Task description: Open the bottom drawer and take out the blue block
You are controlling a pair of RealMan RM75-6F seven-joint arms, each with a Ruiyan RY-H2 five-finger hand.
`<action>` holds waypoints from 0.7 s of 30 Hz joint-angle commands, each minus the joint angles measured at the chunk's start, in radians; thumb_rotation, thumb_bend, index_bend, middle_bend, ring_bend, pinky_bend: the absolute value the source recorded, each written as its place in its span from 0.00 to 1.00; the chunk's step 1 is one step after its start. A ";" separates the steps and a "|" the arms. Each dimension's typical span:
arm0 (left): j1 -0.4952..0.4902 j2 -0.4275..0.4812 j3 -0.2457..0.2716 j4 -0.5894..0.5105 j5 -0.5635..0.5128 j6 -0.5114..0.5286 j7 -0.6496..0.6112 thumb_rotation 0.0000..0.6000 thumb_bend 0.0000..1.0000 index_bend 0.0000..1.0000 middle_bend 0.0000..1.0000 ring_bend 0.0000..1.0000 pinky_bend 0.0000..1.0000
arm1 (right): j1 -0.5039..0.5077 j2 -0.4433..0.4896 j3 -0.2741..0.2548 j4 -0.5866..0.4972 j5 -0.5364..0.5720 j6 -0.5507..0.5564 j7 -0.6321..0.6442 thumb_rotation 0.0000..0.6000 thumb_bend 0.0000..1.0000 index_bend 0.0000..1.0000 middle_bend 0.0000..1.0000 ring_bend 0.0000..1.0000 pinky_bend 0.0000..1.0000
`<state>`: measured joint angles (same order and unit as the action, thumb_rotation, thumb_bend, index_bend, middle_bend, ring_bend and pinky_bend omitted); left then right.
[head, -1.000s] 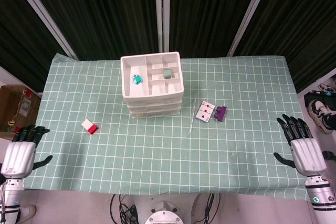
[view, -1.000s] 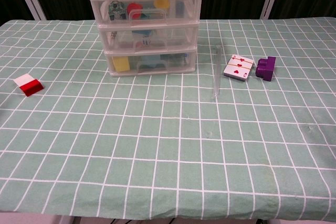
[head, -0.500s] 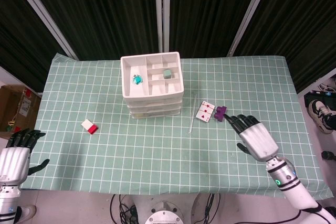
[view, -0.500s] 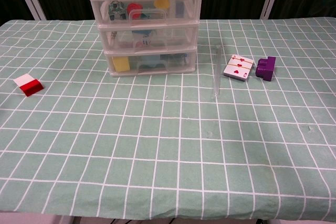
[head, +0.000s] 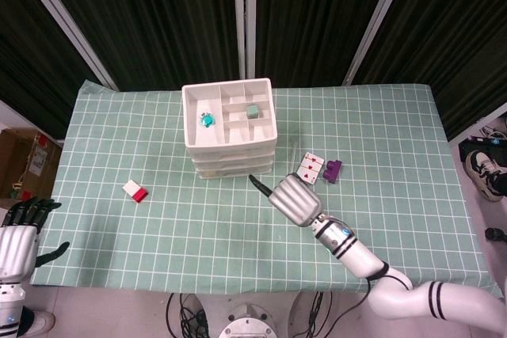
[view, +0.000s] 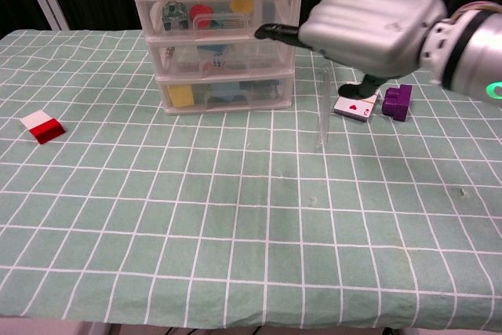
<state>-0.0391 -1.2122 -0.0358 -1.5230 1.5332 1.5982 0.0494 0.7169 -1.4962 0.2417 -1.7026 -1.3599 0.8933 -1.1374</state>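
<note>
The white three-drawer unit (head: 230,128) (view: 220,37) stands at the back middle of the table. Its bottom drawer (view: 223,93) is shut; through the clear front I see a yellow block (view: 180,96) and the blue block (view: 227,89). My right hand (head: 291,197) (view: 369,25) hovers just in front of the unit's right side, back toward both cameras, index finger sticking out toward the drawers. It holds nothing, and its other fingers are mostly hidden. My left hand (head: 20,235) hangs off the table's front left corner, fingers apart and empty.
A red-and-white block (head: 135,191) (view: 43,127) lies at the left. Playing cards (head: 312,167) (view: 354,103) and a purple block (head: 333,169) (view: 397,102) lie right of the unit, with a clear rod (view: 323,111) beside them. The unit's top tray holds small items.
My right hand has swept from the table's right edge leftward to just in front of the drawer unit. The left hand has drifted down toward the frame's corner.
</note>
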 commanded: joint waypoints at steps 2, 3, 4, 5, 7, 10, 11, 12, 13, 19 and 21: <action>0.001 -0.007 -0.008 0.020 -0.014 -0.005 -0.022 1.00 0.00 0.27 0.23 0.16 0.19 | 0.109 -0.132 0.025 0.116 0.124 -0.019 -0.134 1.00 0.19 0.05 0.87 0.90 0.95; 0.001 -0.009 -0.009 0.024 -0.016 -0.006 -0.026 1.00 0.00 0.27 0.23 0.16 0.19 | 0.122 -0.147 0.024 0.132 0.134 -0.016 -0.149 1.00 0.20 0.05 0.87 0.90 0.95; 0.001 -0.011 -0.011 0.030 -0.018 -0.007 -0.032 1.00 0.00 0.27 0.23 0.16 0.19 | 0.136 -0.163 0.021 0.151 0.147 -0.012 -0.166 1.00 0.20 0.05 0.87 0.90 0.95; 0.001 -0.013 -0.012 0.034 -0.019 -0.008 -0.036 1.00 0.00 0.27 0.23 0.16 0.19 | 0.146 -0.173 0.020 0.164 0.158 -0.011 -0.176 1.00 0.20 0.05 0.87 0.90 0.96; 0.001 -0.016 -0.013 0.041 -0.022 -0.009 -0.043 1.00 0.00 0.27 0.23 0.16 0.19 | 0.166 -0.192 0.015 0.188 0.180 -0.011 -0.191 1.00 0.21 0.06 0.87 0.90 0.96; 0.000 -0.021 -0.015 0.052 -0.025 -0.014 -0.053 1.00 0.00 0.27 0.23 0.16 0.19 | 0.197 -0.221 0.003 0.230 0.217 -0.013 -0.212 1.00 0.21 0.08 0.87 0.90 0.96; -0.001 -0.022 -0.016 0.054 -0.026 -0.015 -0.055 1.00 0.00 0.27 0.23 0.16 0.19 | 0.205 -0.227 -0.001 0.238 0.224 -0.014 -0.214 1.00 0.21 0.08 0.87 0.90 0.96; -0.001 -0.023 -0.017 0.056 -0.026 -0.015 -0.057 1.00 0.00 0.27 0.23 0.16 0.19 | 0.211 -0.233 -0.006 0.245 0.229 -0.013 -0.214 1.00 0.21 0.09 0.87 0.90 0.96; 0.000 -0.025 -0.017 0.058 -0.026 -0.013 -0.060 1.00 0.00 0.27 0.23 0.16 0.19 | 0.218 -0.238 -0.012 0.252 0.233 -0.010 -0.211 1.00 0.21 0.10 0.87 0.90 0.96; 0.001 -0.031 -0.019 0.070 -0.029 -0.015 -0.071 1.00 0.00 0.27 0.23 0.16 0.19 | 0.239 -0.251 -0.038 0.277 0.248 0.011 -0.200 1.00 0.21 0.10 0.87 0.90 0.96; 0.000 -0.034 -0.019 0.074 -0.030 -0.019 -0.073 1.00 0.00 0.27 0.23 0.16 0.19 | 0.250 -0.256 -0.043 0.296 0.264 0.012 -0.207 1.00 0.21 0.10 0.87 0.90 0.96</action>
<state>-0.0389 -1.2456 -0.0545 -1.4488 1.5034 1.5791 -0.0230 0.9616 -1.7486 0.2023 -1.4137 -1.1032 0.9038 -1.3415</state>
